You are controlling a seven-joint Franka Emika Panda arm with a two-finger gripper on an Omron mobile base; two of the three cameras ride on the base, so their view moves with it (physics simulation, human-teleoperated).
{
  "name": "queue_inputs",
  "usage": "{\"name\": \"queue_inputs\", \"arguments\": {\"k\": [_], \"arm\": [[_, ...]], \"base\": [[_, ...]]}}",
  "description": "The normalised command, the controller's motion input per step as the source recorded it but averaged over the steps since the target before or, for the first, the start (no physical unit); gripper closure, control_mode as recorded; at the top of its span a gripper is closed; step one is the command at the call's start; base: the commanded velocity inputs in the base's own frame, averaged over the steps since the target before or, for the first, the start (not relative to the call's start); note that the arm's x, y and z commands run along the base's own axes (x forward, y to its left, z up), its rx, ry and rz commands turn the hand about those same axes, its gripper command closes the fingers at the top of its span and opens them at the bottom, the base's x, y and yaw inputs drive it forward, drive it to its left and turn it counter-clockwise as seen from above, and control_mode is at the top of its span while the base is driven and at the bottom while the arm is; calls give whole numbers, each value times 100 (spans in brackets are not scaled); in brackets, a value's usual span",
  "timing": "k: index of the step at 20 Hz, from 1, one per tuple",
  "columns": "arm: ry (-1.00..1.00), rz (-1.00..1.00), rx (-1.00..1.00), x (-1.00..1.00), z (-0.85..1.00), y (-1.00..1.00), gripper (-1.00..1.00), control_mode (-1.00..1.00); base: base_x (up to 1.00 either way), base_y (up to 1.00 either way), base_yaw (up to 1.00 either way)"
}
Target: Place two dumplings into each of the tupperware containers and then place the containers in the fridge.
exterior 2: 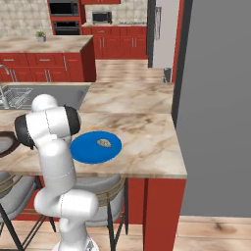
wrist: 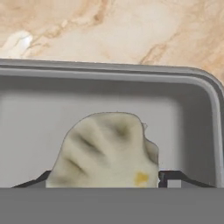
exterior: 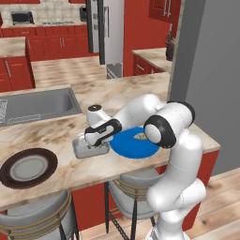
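Gripper (wrist: 105, 180) spread wide, a dumpling (wrist: 107, 151) between its tips; whether they pinch it, I cannot tell. Beneath lies the container (wrist: 131, 72). Beyond, another dumpling (exterior: 140, 136) sits on the blue plate (exterior: 126, 146).

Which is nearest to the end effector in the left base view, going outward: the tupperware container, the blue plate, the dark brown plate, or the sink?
1. The tupperware container, directly under the end effector near the counter's front edge.
2. The blue plate, just to the right, touching or nearly touching the container.
3. The dark brown plate, farther left along the front edge.
4. The sink, behind, toward the back left.
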Motion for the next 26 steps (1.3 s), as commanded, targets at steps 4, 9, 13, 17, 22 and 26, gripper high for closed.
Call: {"name": "queue_inputs", "arguments": {"k": [4, 9, 13, 17, 22, 26], "arm": [[0, 0, 0, 0, 0, 0, -100, -100], [0, 0, 0, 0, 22, -3, -100, -100], [-8, 0, 0, -64, 77, -11, -100, -100], [-2, 0, 1, -16, 55, -65, -100, -100], [1, 1, 3, -1, 26, -99, -100, -100], [0, 8, 4, 0, 0, -100, -100, -100]], "base": [[0, 0, 0], [0, 0, 0], [0, 0, 0], [0, 0, 0], [0, 0, 0], [0, 0, 0]]}}
